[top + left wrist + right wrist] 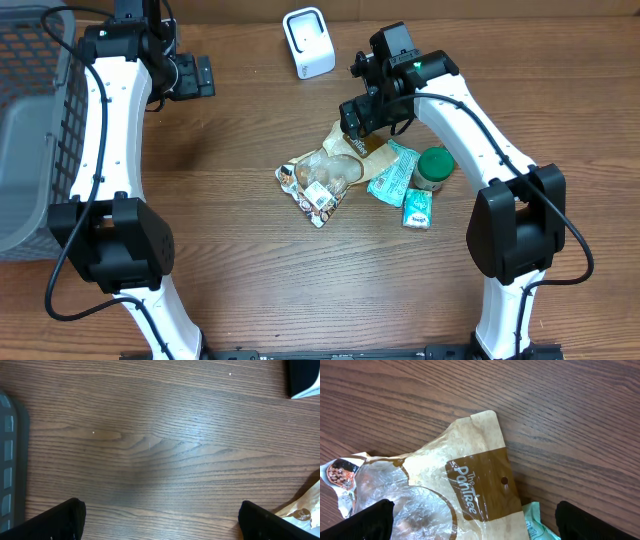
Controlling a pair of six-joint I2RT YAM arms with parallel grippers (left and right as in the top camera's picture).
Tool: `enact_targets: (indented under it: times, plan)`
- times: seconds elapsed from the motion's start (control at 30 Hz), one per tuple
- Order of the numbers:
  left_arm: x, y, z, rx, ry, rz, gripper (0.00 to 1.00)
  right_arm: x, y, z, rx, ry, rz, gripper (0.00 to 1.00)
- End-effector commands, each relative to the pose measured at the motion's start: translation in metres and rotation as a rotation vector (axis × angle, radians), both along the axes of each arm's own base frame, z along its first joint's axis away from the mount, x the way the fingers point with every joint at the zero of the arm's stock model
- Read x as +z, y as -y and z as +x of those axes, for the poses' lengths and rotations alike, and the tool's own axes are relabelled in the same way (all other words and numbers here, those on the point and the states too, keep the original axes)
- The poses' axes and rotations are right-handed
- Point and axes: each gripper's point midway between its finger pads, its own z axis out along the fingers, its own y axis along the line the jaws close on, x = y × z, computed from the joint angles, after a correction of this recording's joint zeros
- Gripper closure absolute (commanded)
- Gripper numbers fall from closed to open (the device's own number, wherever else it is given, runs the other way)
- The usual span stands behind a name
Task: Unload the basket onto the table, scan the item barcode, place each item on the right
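Right wrist view: the two fingers (pixel 365 522) of the right gripper (pixel 482 527) sit at the lower corners of the frame, spread wide, with nothing clamped between them. Directly below the gap lies the snack pouch (pixel 470 480), a brown and clear film bag lying flat on the wooden table (pixel 230 250). No finger touches the pouch. A mint-green packet (pixel 537 522) lies against the pouch's lower right edge.

Left wrist view: the fingers (pixel 55 522) of the left gripper (pixel 160 527) are likewise fully spread and empty, hovering over bare wood. A grey basket (pixel 10 460) edges the left side of that frame.

Overhead view: the pouch lies at the table centre in a small pile. The mint-green packet is touching its right side, a green-lidded jar (pixel 434 165) is just beside that packet, and a small green sachet (pixel 418 208) lies in front of the jar. The right gripper hangs over the rear end of the pouch. The white scanner (pixel 308 42) stands upright at the rear centre, apart from the pile. The left gripper is at the rear left, between the basket and the scanner. A barcode on the pouch can be made out.
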Motion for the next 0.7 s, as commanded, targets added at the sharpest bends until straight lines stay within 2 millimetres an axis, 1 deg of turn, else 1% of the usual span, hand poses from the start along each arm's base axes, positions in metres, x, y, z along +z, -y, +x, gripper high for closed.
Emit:
enact_targets:
  times: [0.0,0.07,0.1,0.13,0.2,0.27,0.3,0.37,0.4,0.47,0.5,0.57,0.6,0.63,0.67]
  plan:
    - [0.009,0.001,0.001,-0.002,0.022,0.007,0.00,0.069,-0.003,-0.005,0.012,0.145,0.046,0.00]
    - [0.009,0.001,0.001,-0.002,0.022,0.007,0.00,0.108,-0.005,-0.014,0.022,0.223,0.077,0.00]
    - [0.009,0.001,0.001,-0.002,0.022,0.007,0.00,0.136,-0.005,-0.021,0.029,0.280,0.099,0.00]
    - [0.009,0.001,0.001,-0.002,0.022,0.007,0.01,0.151,-0.005,-0.027,0.032,0.313,0.112,0.00]
    - [0.009,0.001,0.001,-0.002,0.022,0.007,0.00,0.194,-0.002,-0.043,0.039,0.404,0.149,0.00]
    - [0.009,0.001,0.001,-0.001,0.022,0.007,0.00,0.235,0.006,-0.062,0.038,0.495,0.184,0.00]
    - [0.009,0.001,0.001,-0.002,0.022,0.007,0.01,0.252,0.011,-0.070,0.034,0.535,0.199,0.00]
    - [0.009,0.001,0.001,-0.002,0.022,0.007,0.00,0.292,0.026,-0.094,0.021,0.635,0.232,0.00]
    - [0.009,0.001,0.001,-0.002,0.022,0.007,0.00,0.305,0.032,-0.102,0.016,0.667,0.242,0.00]
    - [0.009,0.001,0.001,-0.002,0.022,0.007,0.00,0.339,0.048,-0.130,0.000,0.762,0.271,0.00]
    - [0.009,0.001,0.001,-0.001,0.022,0.007,0.01,0.352,0.054,-0.142,-0.004,0.799,0.282,0.00]
    - [0.009,0.001,0.001,-0.001,0.022,0.007,0.00,0.380,0.071,-0.175,-0.012,0.899,0.293,0.00]
    - [0.009,0.001,0.001,-0.001,0.022,0.007,0.01,0.390,0.079,-0.189,-0.021,0.937,0.298,0.00]
    - [0.009,0.001,0.001,-0.002,0.022,0.007,0.01,0.398,0.087,-0.209,-0.029,0.972,0.306,0.00]
    - [0.009,0.001,0.001,-0.001,0.022,0.007,0.00,0.401,0.097,-0.227,-0.043,0.997,0.304,0.00]
